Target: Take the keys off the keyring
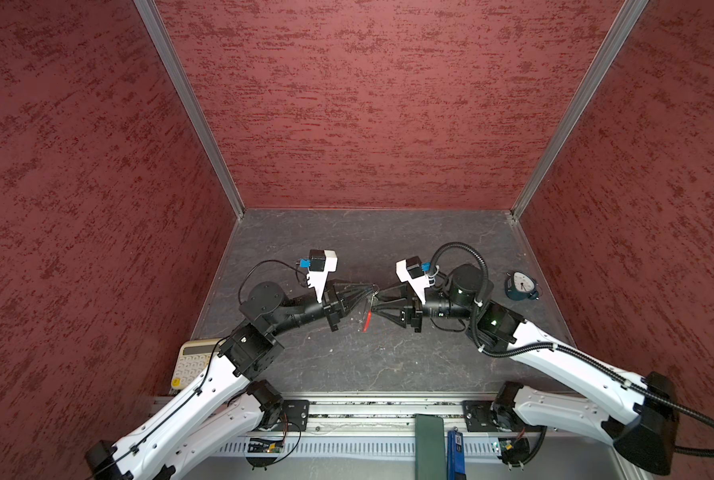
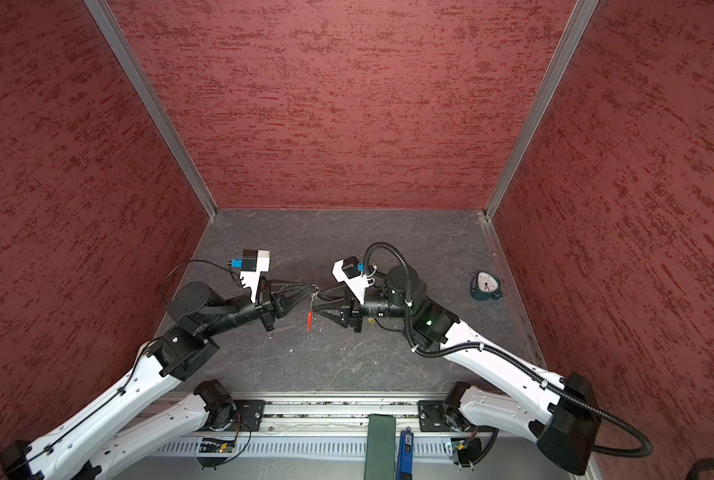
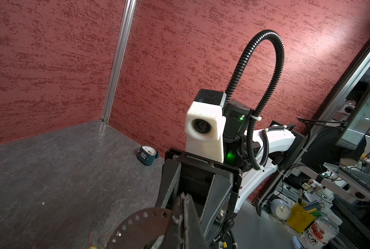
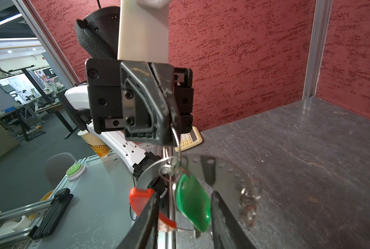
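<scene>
Both arms meet over the middle of the dark grey counter [image 1: 388,365], their tips almost nose to nose and clear of the surface. The left pincer [image 1: 372,287] reaches in from the left with its jaws pressed together. The right wrist view shows this pincer [image 4: 171,129] clamped on a thin metal loop at the top of the keyring [image 4: 146,174], which hangs freely beneath it. From that pinch point the keyring curves down and away as a grey band, blurred this close to the lens. Its red sleeve [image 4: 139,199] sits at the lower end, and in both top views the sleeve shows as a short red streak dangling between the two arms [image 1: 366,320] [image 2: 309,321]. The green key tag [image 4: 192,204] hangs from a small ring in the cluster just under the left pincer's tip. The right pincer [image 4: 185,192] comes in from the right with its jaws parted, one finger on each side of the green key tag. A gap shows on the sleeve side, while on the other side I cannot tell whether finger and tag touch. In the top views the right pincer [image 2: 316,302] sits just below and beside the left one. Two things rest on the counter well apart from all this — a cream calculator [image 1: 193,365] at the near left edge, and a small dark-teal dial clock [image 1: 521,286] by the right wall.
</scene>
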Motion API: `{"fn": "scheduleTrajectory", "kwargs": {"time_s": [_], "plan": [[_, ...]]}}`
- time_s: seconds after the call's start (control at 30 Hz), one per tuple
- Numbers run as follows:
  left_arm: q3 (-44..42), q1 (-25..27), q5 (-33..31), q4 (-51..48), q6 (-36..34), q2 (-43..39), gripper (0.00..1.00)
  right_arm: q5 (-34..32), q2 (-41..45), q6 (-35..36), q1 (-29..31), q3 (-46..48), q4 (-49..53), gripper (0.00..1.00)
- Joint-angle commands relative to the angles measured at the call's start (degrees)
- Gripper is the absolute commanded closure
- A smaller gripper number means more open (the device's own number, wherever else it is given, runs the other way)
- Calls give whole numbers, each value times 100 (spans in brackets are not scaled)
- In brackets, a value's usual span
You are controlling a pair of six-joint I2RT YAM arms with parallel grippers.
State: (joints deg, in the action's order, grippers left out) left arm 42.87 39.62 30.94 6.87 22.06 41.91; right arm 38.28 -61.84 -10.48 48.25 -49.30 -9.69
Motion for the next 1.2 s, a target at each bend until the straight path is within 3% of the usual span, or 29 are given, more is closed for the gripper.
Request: {"fn": "scheduleTrajectory", "kwargs": {"time_s": [0.0,0.1,0.33,0.83,1.17], "plan": [[12,45,-40,162,-20,-34,100,7,-28,180,52,-234,-31,62],[8,46,-40,158,-18,-34,100,13,-73,205,61,-259,-24,68],[-10,49,-112,83,-55,-94,100,-138,-5,315,62,-282,218,99],[4,42,400,-153,-228,-218,100,-438,261,1302,21,-891,2036,100],[18,38,845,-69,-183,-127,100,-513,245,1753,-70,-1347,2526,100]]}}
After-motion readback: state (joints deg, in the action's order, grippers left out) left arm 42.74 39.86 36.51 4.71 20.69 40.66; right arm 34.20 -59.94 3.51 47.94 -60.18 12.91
